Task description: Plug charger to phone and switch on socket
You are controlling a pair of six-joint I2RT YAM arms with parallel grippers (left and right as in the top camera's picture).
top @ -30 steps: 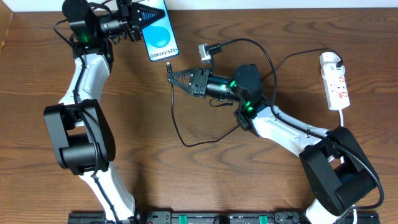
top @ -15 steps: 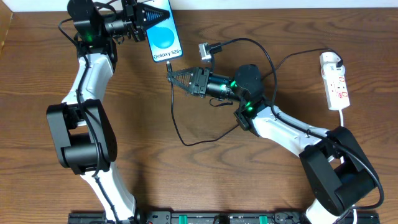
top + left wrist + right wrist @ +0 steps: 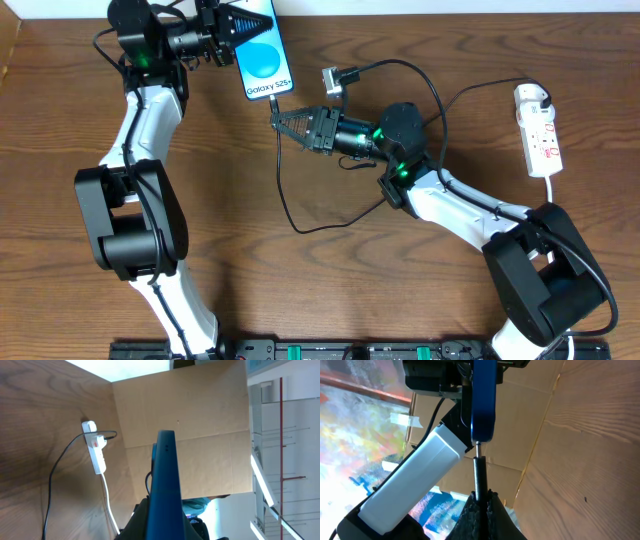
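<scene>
The left end effector (image 3: pixel 238 25) is closed on the phone (image 3: pixel 262 62) and holds it clear of the bench (image 3: pixel 300 300) near the far edge, with the lit screen facing up and the text strip towards the right arm. The right end effector (image 3: pixel 283 122) is clamped tight on the charger (image 3: pixel 479 472), gripping the short black moulded body just behind the metal tip. In the right wrist view that tip meets the phone's lower edge in line with it, though I cannot tell whether it is fully seated. The rest of the thin cable trails slack across the bench in a loose loop. The phone looks rigid and light, but its glass and smooth frame are probably slippery, so a push along its length could make it slide or pivot in the grip. The edge hold suits it, provided the push stays straight. The plug is small and stiff, and the moulded body is the right place to hold it. The cord itself is limp and would only buckle. The port is likely the fragile part, so any tilt risks bending the tip. The socket (image 3: pixel 541 138) lies well apart at the right, untouched. It looks light enough to shift when its switch is pressed.
</scene>
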